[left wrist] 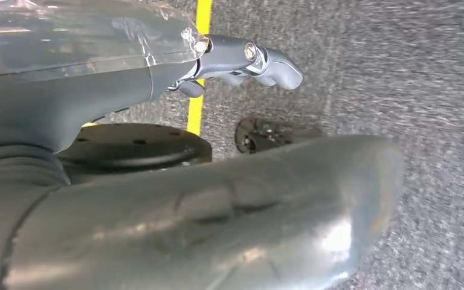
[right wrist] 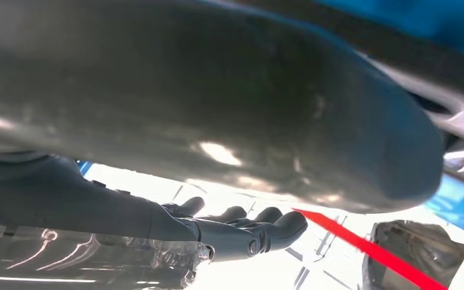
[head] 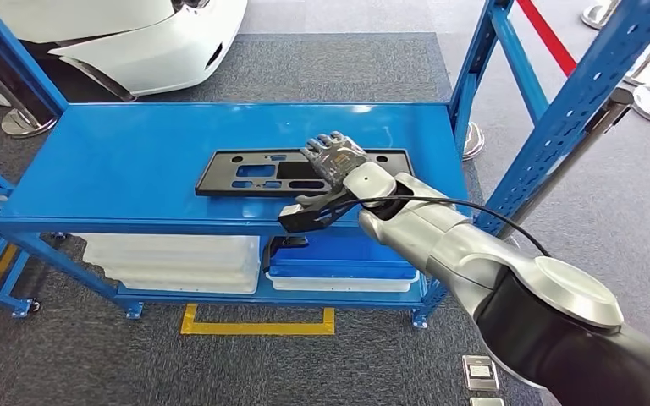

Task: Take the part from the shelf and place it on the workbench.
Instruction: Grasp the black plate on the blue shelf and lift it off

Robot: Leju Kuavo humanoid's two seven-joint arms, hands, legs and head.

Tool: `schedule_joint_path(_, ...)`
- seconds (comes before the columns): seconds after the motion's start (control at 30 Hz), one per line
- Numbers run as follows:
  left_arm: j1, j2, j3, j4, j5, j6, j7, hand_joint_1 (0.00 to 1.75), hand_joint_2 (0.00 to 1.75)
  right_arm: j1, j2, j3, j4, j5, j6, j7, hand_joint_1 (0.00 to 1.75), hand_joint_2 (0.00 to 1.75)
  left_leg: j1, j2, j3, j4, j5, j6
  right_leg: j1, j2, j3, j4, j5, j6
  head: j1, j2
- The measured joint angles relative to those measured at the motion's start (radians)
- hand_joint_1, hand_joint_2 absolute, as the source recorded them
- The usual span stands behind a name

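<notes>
Two white bins (head: 173, 262) under the shelf (head: 135, 161); right hand (head: 336, 158), fingers spread, over the black part (head: 245, 172).

bright even light in head view; both wrist views blurred, glare-streaked.

The shelf (head: 135, 161) is made of glossy blue painted metal; on it, the part (head: 254, 172) is seen as matt black plastic, above rough grey carpet (head: 85, 364).
</notes>
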Motion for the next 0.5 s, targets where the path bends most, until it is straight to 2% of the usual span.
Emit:
schedule_joint_path(0.03,0.000,0.000,0.000,0.000,0.000,0.000,0.000,0.00,0.00,0.000,0.000,0.000,0.000,0.000,0.000,0.000,0.00,0.00,0.000,0.002,-0.028,0.058,-0.025,-0.002,0.001,-0.001,0.006,-0.001,-0.004,-0.006,-0.008,0.000)
schedule_joint_path(0.1,0.001,0.000,0.000,0.001,0.000,-0.001,0.000,0.00,0.00,0.002,0.000,0.000,0.000,0.000,0.000,0.000,0.00,0.00,0.000,0.002,-0.104,0.188,-0.067,-0.004,0.005,-0.002,0.014,0.000,-0.012,-0.014,-0.020,0.000)
schedule_joint_path(0.13,0.002,0.000,0.000,0.001,0.001,-0.001,0.000,0.00,0.00,0.003,0.000,0.000,0.000,0.000,0.000,0.000,0.00,0.00,-0.001,0.002,-0.131,0.222,-0.067,-0.003,0.007,-0.002,0.018,0.000,-0.016,-0.016,-0.024,0.000)
schedule_joint_path(0.17,0.002,0.000,0.000,0.002,0.001,-0.001,0.000,0.00,0.00,0.004,0.000,0.000,0.000,0.000,0.000,0.000,0.00,0.00,-0.001,0.002,-0.140,0.218,-0.046,0.000,0.008,-0.001,0.023,0.000,-0.020,-0.016,-0.028,0.000)
schedule_joint_path(0.2,0.002,0.000,0.000,0.002,0.001,-0.001,-0.001,0.00,0.00,0.005,0.000,0.000,0.000,0.000,0.000,0.000,0.00,0.00,-0.002,0.002,-0.130,0.176,-0.009,0.003,0.008,-0.001,0.029,0.001,-0.025,-0.015,-0.032,0.000)
schedule_joint_path(0.23,0.002,0.000,0.000,0.002,0.001,-0.001,-0.002,0.00,0.00,0.005,0.000,0.000,0.000,0.000,0.000,0.000,0.00,0.00,-0.003,0.003,-0.106,0.108,0.038,0.008,0.009,0.000,0.037,0.001,-0.030,-0.013,-0.036,0.000)
schedule_joint_path(0.27,0.002,0.000,0.000,0.003,0.001,-0.001,-0.003,0.00,0.00,0.004,0.000,0.000,0.000,0.000,0.000,0.000,0.00,0.00,-0.006,0.003,-0.080,0.042,0.072,0.014,0.011,0.000,0.043,0.002,-0.036,-0.009,-0.039,0.000)
schedule_joint_path(0.3,0.001,0.000,0.000,0.003,0.001,-0.001,-0.005,0.00,0.00,0.003,0.000,0.000,0.000,0.000,0.000,-0.001,0.00,0.00,-0.008,0.003,-0.060,-0.010,0.093,0.019,0.012,0.000,0.046,0.003,-0.040,-0.005,-0.041,0.000)
schedule_joint_path(0.33,0.001,0.000,0.000,0.004,0.001,-0.001,-0.007,0.00,0.00,0.003,0.000,0.000,0.000,0.000,0.000,-0.002,0.00,0.00,-0.011,0.003,-0.048,-0.040,0.100,0.024,0.013,0.000,0.047,0.003,-0.044,0.000,-0.041,0.000)
schedule_joint_path(0.4,0.001,0.000,-0.001,0.004,0.002,0.000,-0.009,0.00,0.00,0.003,0.000,0.000,0.000,-0.004,-0.001,-0.008,0.00,0.87,-0.012,0.002,-0.044,-0.054,0.095,0.025,0.016,0.000,0.046,0.004,-0.048,-0.002,-0.036,0.000)
schedule_joint_path(0.47,0.002,-0.001,-0.001,0.004,0.003,0.000,-0.009,0.00,0.00,0.004,-0.001,0.000,0.000,-0.015,-0.004,-0.018,0.00,1.75,-0.012,-0.003,-0.045,-0.056,0.094,0.025,0.017,-0.002,0.047,0.003,-0.050,-0.009,-0.029,0.000)
schedule_joint_path(0.5,0.002,-0.001,-0.001,0.005,0.003,0.000,-0.009,0.00,0.00,0.004,-0.001,0.000,0.000,-0.023,-0.007,-0.025,0.00,1.75,-0.013,-0.005,-0.045,-0.056,0.094,0.026,0.016,-0.004,0.049,0.000,-0.050,-0.009,-0.026,0.000)
